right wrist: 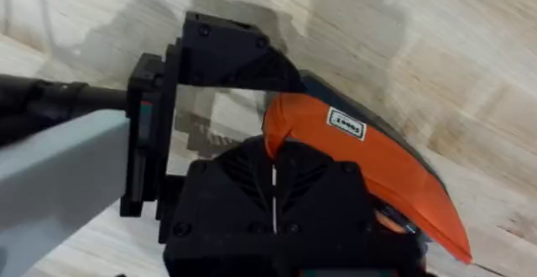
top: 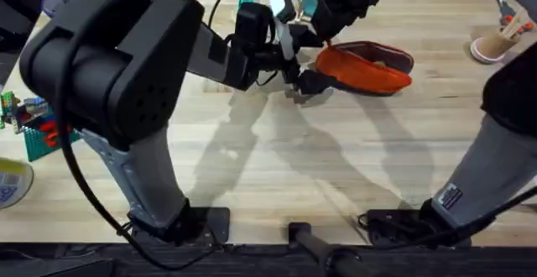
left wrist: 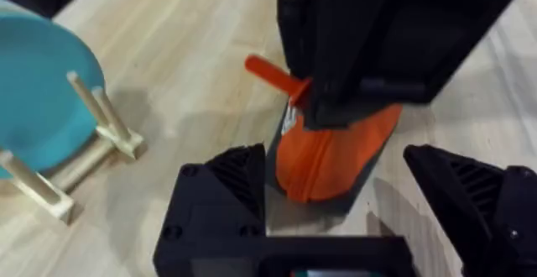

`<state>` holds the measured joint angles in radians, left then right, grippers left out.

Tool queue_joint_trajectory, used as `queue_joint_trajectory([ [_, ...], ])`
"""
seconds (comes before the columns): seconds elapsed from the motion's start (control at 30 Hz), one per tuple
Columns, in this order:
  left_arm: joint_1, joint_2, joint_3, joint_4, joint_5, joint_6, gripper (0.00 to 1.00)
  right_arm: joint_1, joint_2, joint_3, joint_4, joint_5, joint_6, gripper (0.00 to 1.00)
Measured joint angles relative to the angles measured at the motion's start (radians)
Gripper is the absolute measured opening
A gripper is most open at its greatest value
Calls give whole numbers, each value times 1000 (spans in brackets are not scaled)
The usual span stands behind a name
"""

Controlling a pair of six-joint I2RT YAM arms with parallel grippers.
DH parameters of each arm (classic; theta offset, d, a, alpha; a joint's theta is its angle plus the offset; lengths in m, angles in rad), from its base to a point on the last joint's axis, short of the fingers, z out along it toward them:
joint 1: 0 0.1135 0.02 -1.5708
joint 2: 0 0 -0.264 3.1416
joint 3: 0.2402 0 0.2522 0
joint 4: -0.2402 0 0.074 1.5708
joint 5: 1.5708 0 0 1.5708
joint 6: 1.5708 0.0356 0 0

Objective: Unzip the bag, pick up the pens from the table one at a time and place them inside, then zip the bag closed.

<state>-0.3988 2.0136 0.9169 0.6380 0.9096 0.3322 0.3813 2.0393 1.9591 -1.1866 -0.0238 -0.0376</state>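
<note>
1. The bag (top: 366, 69) lies on the table (top: 277, 168) toward its far side, right of centre, orange top up with the dark underside showing along its edge.
2. The left gripper (top: 304, 82) reaches across from the lower left to the bag's near-left end; in the left wrist view its fingers (left wrist: 220, 195) stand spread, one on each side of the bag's (left wrist: 323, 155) end, not pressed onto it.
3. The right gripper (top: 329, 27) comes down on the bag's far-left part from above; in the right wrist view its fingers (right wrist: 252, 185) are pressed together over the orange fabric (right wrist: 369, 155), and what they pinch I cannot tell.
4. An orange zipper pull (left wrist: 273, 74) sticks out beside the right gripper in the left wrist view.
5. A teal plate (left wrist: 38, 92) leans in a wooden rack (left wrist: 92, 147) just beyond the bag's left end.
6. The near half of the table is bare wood, with open room between the arm bases; a pink cup (top: 489, 49) holding sticks sits well apart at the far right.
</note>
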Motion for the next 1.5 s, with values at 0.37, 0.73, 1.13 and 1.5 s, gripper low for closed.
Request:
queue_joint_trajectory([
  [0.37, -12, 0, 0, 26, -37, -14, 994, 0, 0, 0, 0, 0, 0, 30],
  [0.73, -16, 0, 0, 28, -44, -19, 982, 0, 0, 0, 0, 0, 0, 30],
  [1.13, -37, 0, 0, 30, -46, -25, 660, 0, 0, 0, 0, 0, 0, 30],
  [1.5, -35, 0, 0, 32, -66, -29, 48, 0, 0, 0, -14, 0, -4, 31],
])
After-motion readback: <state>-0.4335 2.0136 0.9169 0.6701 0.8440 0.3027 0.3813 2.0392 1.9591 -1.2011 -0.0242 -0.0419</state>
